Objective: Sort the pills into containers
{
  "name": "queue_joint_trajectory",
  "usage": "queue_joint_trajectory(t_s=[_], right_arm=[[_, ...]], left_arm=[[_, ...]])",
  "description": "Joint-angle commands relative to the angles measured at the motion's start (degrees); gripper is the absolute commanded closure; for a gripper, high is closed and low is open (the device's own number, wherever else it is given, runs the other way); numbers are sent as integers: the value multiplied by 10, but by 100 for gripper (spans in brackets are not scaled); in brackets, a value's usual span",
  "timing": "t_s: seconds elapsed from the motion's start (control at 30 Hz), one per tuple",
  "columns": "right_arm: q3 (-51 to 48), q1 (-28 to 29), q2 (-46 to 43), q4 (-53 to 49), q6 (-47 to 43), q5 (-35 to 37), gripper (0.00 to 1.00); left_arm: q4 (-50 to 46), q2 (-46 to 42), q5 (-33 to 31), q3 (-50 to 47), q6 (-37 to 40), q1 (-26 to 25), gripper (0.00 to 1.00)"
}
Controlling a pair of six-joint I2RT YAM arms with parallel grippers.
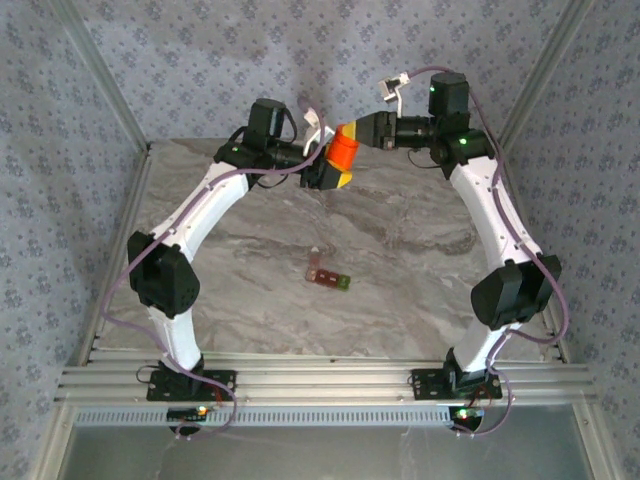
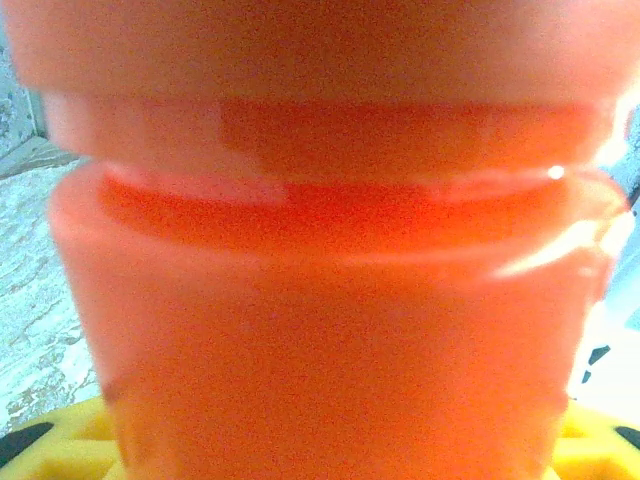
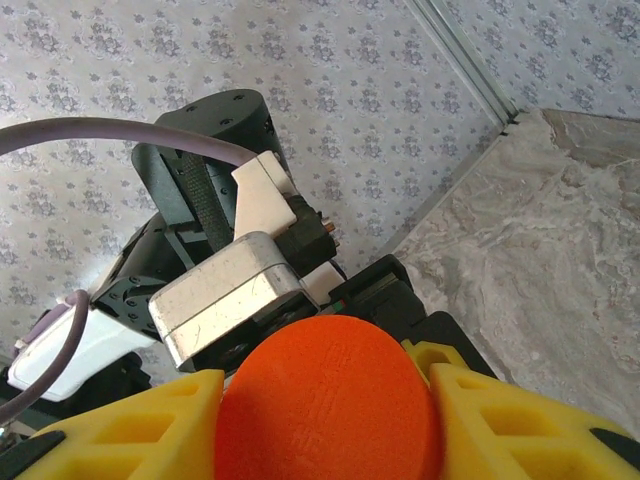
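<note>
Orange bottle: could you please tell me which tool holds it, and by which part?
The left tool holds the orange bottle by its body; the right tool grips its cap.

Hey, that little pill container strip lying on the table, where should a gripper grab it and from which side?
Probably from straight above, closing across the narrow width of the container strip near its middle. It lies flat on the table, long and low, with bare tabletop along both long edges.

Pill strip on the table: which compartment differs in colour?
The end compartment on the right of the pill strip: it is green, the others dark red-brown.
</note>
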Motion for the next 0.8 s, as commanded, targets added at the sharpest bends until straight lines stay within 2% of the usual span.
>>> queue_joint_trajectory(t_s=[0.0, 0.23, 0.4, 0.57, 0.77], right_arm=[[-16, 17, -17, -32, -17, 21, 54], [-103, 56, -72, -41, 29, 183, 56], [-146, 112, -108, -36, 100, 308, 55], [-153, 131, -110, -6, 148, 313, 54], [-155, 100, -114, 10, 158, 282, 51]], left_arm=[[13, -24, 11, 17, -3, -3, 100], [19, -21, 1, 17, -3, -2, 100], [23, -18, 0, 19, -5, -3, 100], [29, -16, -2, 19, -10, -3, 100], [29, -18, -2, 17, -10, -3, 100]])
